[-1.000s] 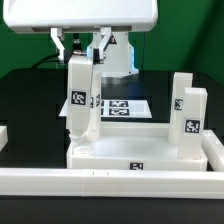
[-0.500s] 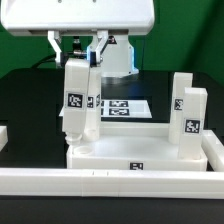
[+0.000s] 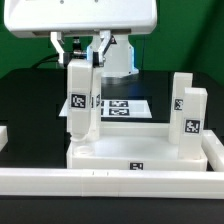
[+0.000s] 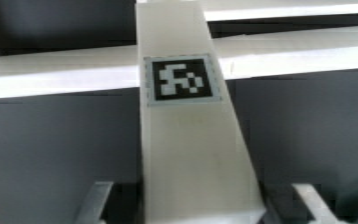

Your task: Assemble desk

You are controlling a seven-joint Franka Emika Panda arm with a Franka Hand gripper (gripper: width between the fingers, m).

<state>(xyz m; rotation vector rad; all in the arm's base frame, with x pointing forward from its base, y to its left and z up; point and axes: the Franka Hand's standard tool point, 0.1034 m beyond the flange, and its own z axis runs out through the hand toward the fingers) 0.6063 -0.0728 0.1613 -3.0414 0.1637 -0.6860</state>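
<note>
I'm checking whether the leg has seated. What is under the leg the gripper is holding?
Under the held leg lies the desk top, at its near corner on the exterior view's left. The socket shows below the leg's base, still empty, so the leg has not seated yet.

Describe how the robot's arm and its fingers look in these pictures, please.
The arm ends in a wide white, box-like gripper body with rounded edges. Two slim fingers hang under it, pale with dark edging. A blue detail and dark cables show behind them. In the wrist view the fingers appear as grey bars. A dark label is visible on the arm's base.

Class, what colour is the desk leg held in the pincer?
White leg with a black-and-white tag, clearest in the wrist view.
</note>
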